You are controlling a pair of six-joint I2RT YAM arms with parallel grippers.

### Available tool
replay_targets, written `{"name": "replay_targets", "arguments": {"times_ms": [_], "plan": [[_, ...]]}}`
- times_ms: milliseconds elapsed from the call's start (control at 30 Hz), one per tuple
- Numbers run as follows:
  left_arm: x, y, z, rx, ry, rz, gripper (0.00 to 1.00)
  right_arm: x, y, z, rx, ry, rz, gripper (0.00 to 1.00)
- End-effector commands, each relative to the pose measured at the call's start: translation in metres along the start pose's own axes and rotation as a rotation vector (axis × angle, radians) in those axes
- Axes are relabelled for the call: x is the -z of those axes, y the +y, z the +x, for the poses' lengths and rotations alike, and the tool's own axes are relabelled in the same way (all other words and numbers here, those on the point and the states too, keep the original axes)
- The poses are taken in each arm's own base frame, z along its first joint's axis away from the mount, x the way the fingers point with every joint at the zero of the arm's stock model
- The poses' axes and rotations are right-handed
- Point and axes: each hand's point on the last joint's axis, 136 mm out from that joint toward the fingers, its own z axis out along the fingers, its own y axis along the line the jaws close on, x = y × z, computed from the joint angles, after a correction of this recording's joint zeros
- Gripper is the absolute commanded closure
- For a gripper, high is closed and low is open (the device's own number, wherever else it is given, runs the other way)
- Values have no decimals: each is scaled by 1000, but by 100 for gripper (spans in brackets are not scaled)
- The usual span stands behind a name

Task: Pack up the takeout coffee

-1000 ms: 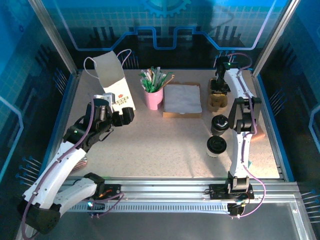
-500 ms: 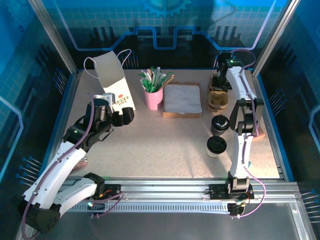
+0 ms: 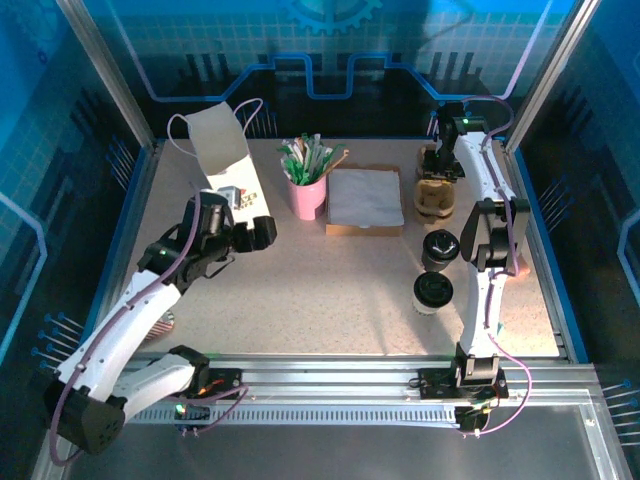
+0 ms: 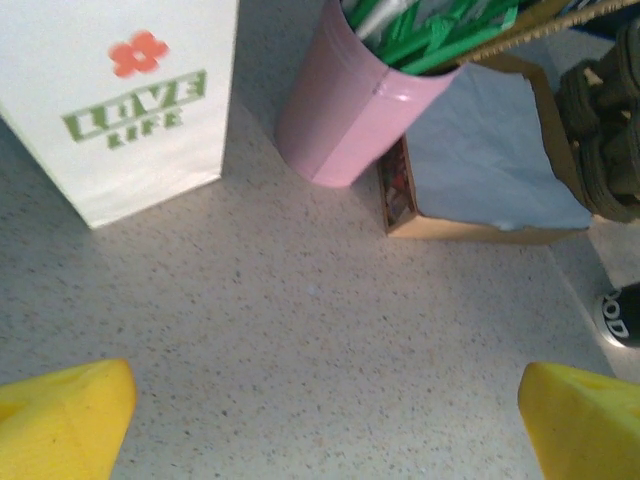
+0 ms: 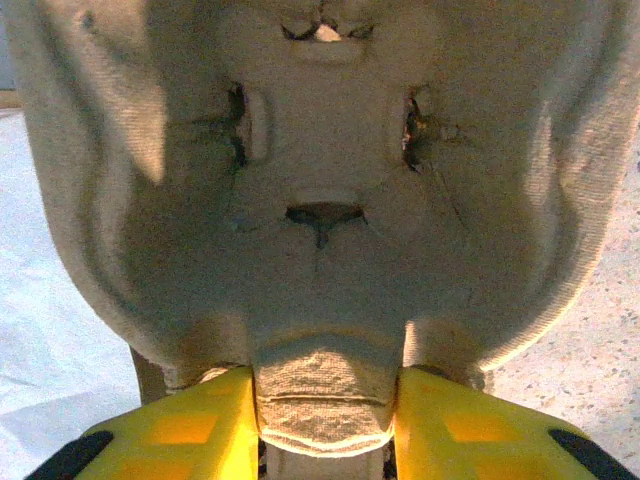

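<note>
Left gripper [image 3: 257, 232]: wide open and empty, well above bare speckled tabletop [image 4: 300, 330], yellow fingertips [image 4: 65, 415] far apart at the bottom corners of the wrist view. Ahead of it and to the left, near: a white paper bag [image 4: 120, 100], upright, printed LOVE LIFE under a red flower. Ahead and slightly right: a pink cup [image 4: 350, 120] stuffed with green-and-white sachets [image 4: 430, 30], beside the bag but apart from it. Just right of that cup: a shallow cardboard box [image 4: 470, 228] lined with pale paper.

Right gripper [image 5: 325, 420]: closed on the brown moulded cup carrier [image 5: 320, 200] — yellow fingers [image 5: 190, 430] pressed against either side of the carrier's narrow middle tab, the moulded body rising directly ahead of the pads. From above, reaching down onto the carrier at the far right of the table, with the box just to the left. No telling whether the carrier rests on the table or hangs clear of it.

Well behind the right gripper, back toward its arm's base and beside the forearm: the takeout coffee cup [image 3: 433, 295] — white, upright on the table, black lid [image 3: 433, 285] on. Between that cup and the carrier: a second black-lidded cup [image 3: 440, 248], upright, close to the first. Both far off to the right of the left gripper, touched by neither gripper.
</note>
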Motion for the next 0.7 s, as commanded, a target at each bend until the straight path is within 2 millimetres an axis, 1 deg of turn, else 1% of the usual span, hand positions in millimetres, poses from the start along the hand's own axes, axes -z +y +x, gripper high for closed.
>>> {"name": "replay_targets", "arguments": {"times_ms": [0,133,200,333,367,433,500,567,667], "plan": [[6,-28,-11,39,19,113,1,12,-4,-1,-21,-9,-22,63],[4,-48,-10,19,69,137,1,12,-5,-2,-28,-13,-26,68],[4,-57,-8,12,90,155,1,12,-5,-2,-31,-11,-34,68],[3,-78,-2,8,127,190,1,12,-8,-2,-40,-11,-24,60],[-1,-85,2,2,142,198,1,12,-9,-2,-41,-11,-26,59],[-8,-100,7,-1,168,225,1,12,-11,-3,-50,-13,-21,62],[-18,-117,14,9,209,266,1,12,-11,-2,-53,-11,-24,65],[-31,-132,18,25,248,294,1,12,-12,-2,-60,-11,-31,66],[-46,-155,17,24,283,329,1,15,-14,-3,-67,-20,-34,67]]}}
